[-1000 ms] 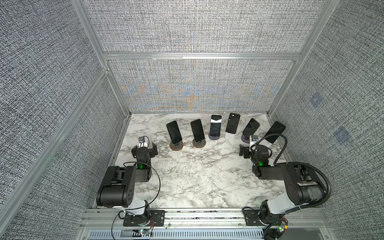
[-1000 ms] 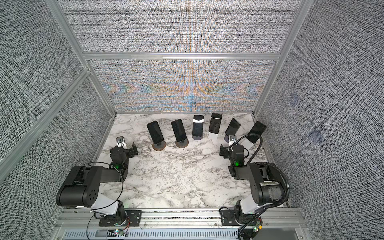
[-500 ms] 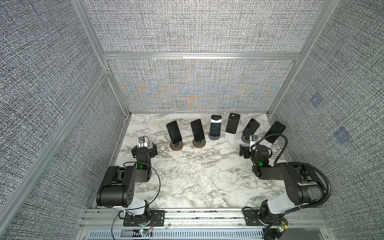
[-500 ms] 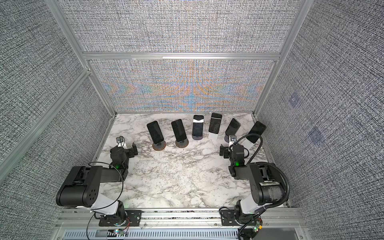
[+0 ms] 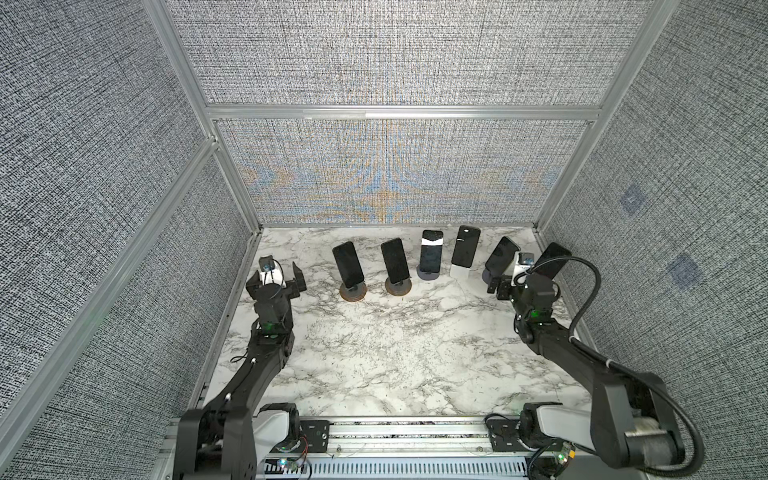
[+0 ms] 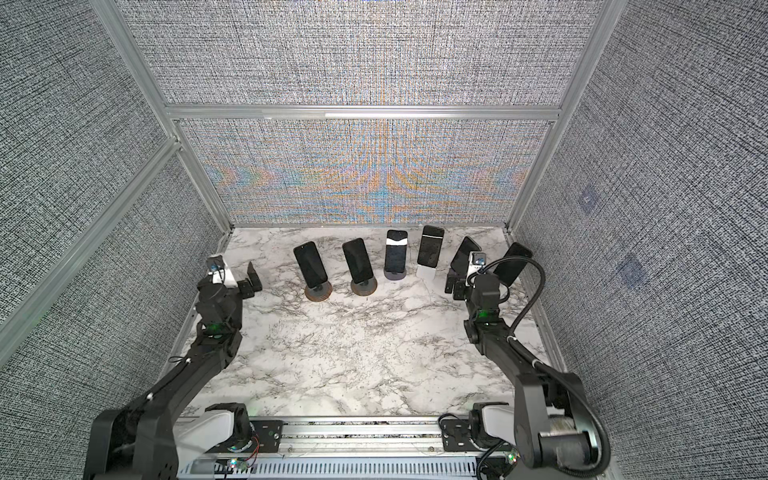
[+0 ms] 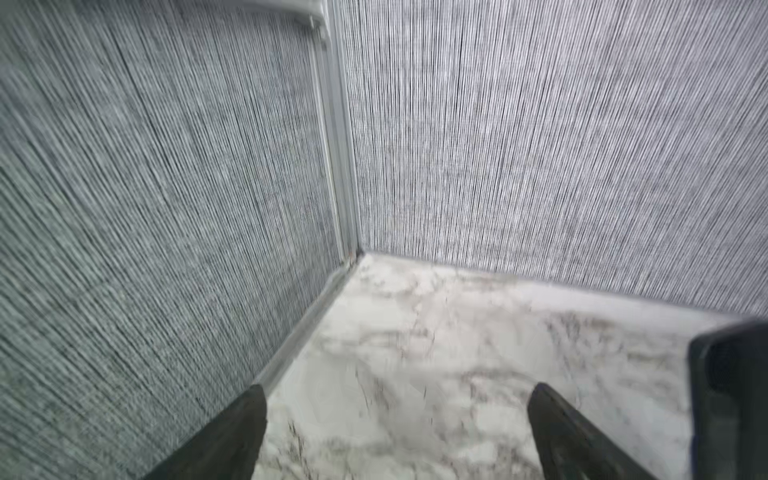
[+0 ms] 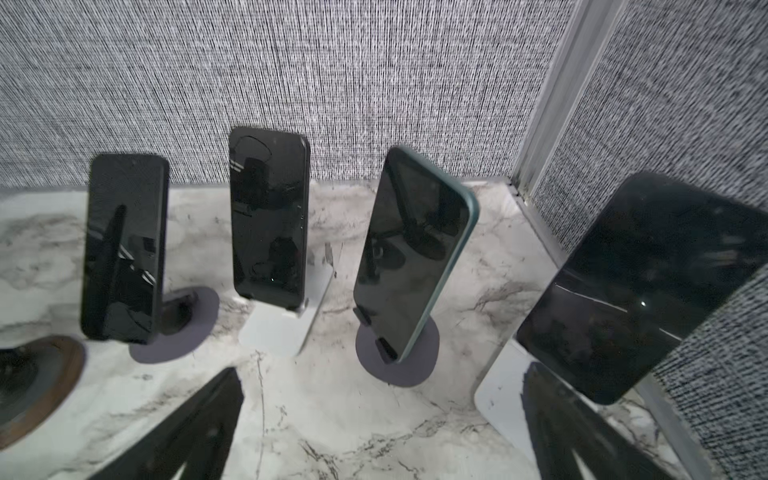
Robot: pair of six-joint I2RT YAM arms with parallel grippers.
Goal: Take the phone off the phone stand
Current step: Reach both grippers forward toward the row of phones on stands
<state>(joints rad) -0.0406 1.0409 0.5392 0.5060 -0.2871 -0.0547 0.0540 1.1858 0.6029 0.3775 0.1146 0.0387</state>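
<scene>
Both grippers have risen since a second ago: left jaws and right jaws stay spread wide, empty. Six phones (image 5: 431, 250) lean on stands (image 5: 352, 292) in a row along the back wall (image 5: 395, 174), untouched.

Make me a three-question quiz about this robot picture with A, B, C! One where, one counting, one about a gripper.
1. Where is the left gripper? A) at the back left of the table B) mid-table C) front edge
2. How many phones sit on stands? A) three B) nine C) six
3. The right gripper is A) shut on a phone B) open, empty C) shut on a stand
Answers: 1 A, its wrist view faces that corner; 2 C, six in a curved row; 3 B, fingers spread, nothing between.
</scene>
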